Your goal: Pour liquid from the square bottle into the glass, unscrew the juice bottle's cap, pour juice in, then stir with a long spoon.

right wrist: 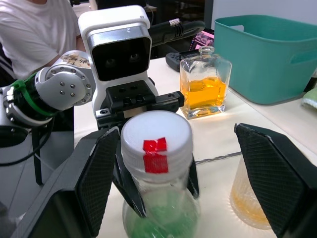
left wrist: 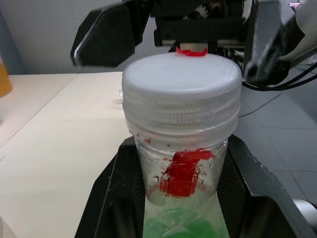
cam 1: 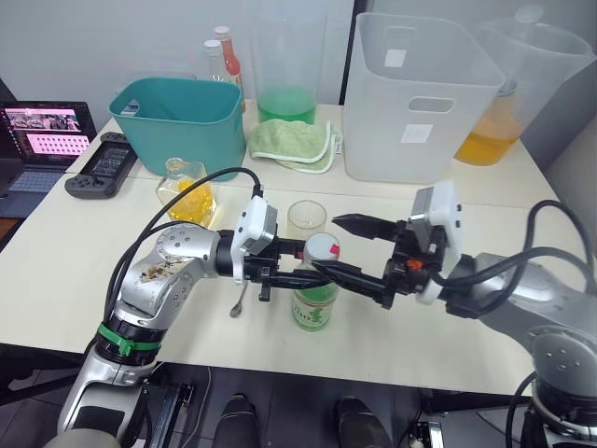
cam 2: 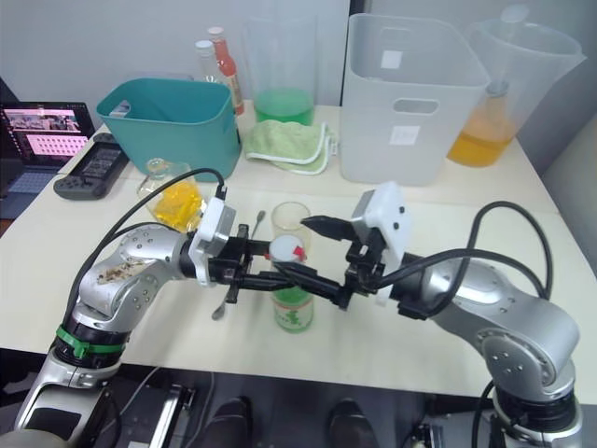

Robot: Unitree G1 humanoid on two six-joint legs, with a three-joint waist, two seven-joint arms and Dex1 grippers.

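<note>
The juice bottle [cam 1: 314, 301] stands upright near the table's front edge, with its white cap [cam 1: 322, 247] on. My left gripper [cam 1: 291, 254] is shut on the bottle's neck just below the cap. My right gripper [cam 1: 326, 245] is open, one finger on each side of the cap. Just behind the bottle stands the glass [cam 1: 307, 219], with a little yellow liquid in its bottom. The square bottle [cam 1: 187, 191] sits to the left with orange liquid. The long spoon [cam 1: 241, 301] lies on the table, partly hidden under my left arm.
Along the back stand a teal bin [cam 1: 177, 117], a green cloth [cam 1: 291, 142], a white bin [cam 1: 420, 93] and two pitchers, one with green liquid [cam 1: 284, 70], one with orange [cam 1: 508, 103]. White-capped bottles [cam 1: 224, 56], a laptop [cam 1: 42, 140] and a controller [cam 1: 101, 168] are on the left.
</note>
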